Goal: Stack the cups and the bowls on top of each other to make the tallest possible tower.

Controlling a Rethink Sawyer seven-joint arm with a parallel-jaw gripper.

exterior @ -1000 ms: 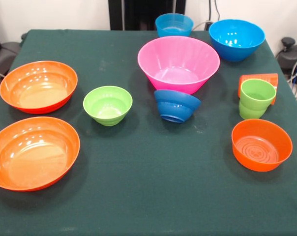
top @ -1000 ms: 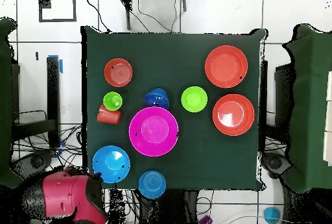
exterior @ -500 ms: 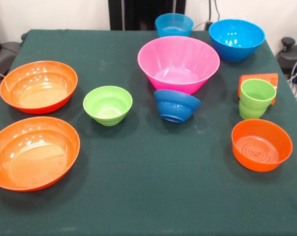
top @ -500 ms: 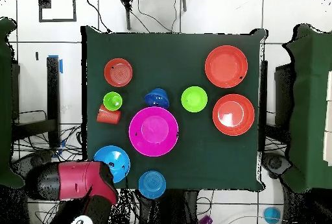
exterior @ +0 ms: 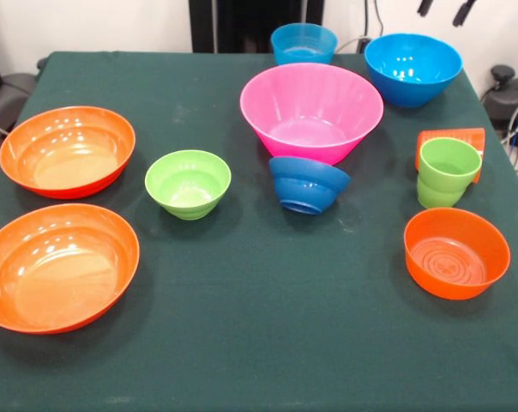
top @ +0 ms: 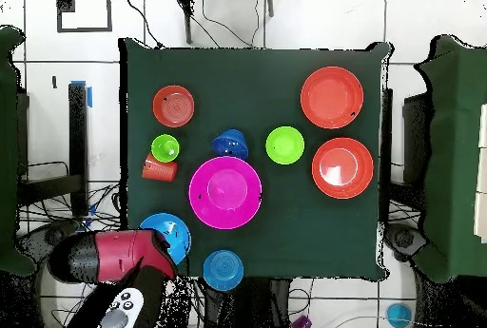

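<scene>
Dark green cloth covers the table (exterior: 259, 343), and on it every vessel is seen standing apart; no tower has been started, so the whole of the stacking is judged to be left. The big pink bowl (exterior: 311, 110) sits on the cloth at the far middle, with the small dark blue bowl (exterior: 308, 184) tilted against its near side. Two wide orange bowls (exterior: 66, 151) lie at the left, one nearer than the other, and the small lime green bowl (exterior: 188, 183) stands between them and the dark blue one. Two sky blue bowls (exterior: 412, 67) are placed at the far edge. At the right, the lime green cup (exterior: 448, 172) stands upright just in front of the orange cup (exterior: 452, 139), which lies on its side, and the smaller orange bowl (exterior: 456, 251) is nearer. The gripper (exterior: 443, 9) is shown only as two dark tips, set apart, at the top edge above the far right sky blue bowl; nothing is held.
</scene>
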